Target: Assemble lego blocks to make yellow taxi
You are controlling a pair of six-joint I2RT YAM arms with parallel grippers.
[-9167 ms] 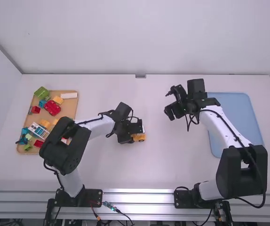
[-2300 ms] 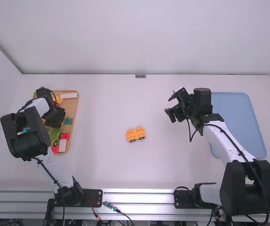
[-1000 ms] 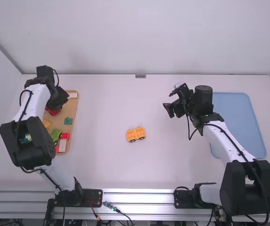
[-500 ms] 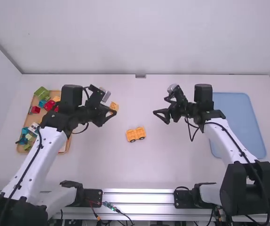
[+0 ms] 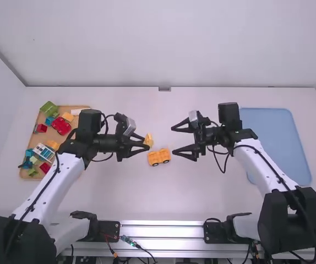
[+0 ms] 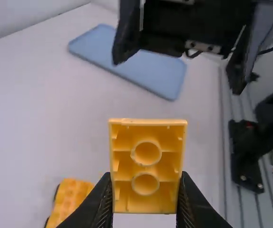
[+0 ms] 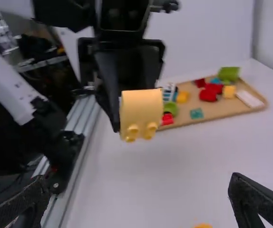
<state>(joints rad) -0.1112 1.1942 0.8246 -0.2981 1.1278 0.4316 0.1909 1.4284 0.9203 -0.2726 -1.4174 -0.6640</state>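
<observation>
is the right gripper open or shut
Open: in the high view the right gripper has its fingers spread wide, nothing between them.

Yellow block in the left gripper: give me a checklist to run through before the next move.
1. Block gripped by the left gripper: ok, clamped between the fingers.
2. Right gripper ready to receive, if a handover is next: ok, open and facing the block, with a gap between.
3. Block's hollow underside turned down for seating: not ok, it faces the left wrist camera.
4. Wheeled base free of both grippers: ok, lying on the table.
5. Block seated on the base: not ok, they are apart.
6. Grip firm enough for pressing: cannot tell.
</observation>
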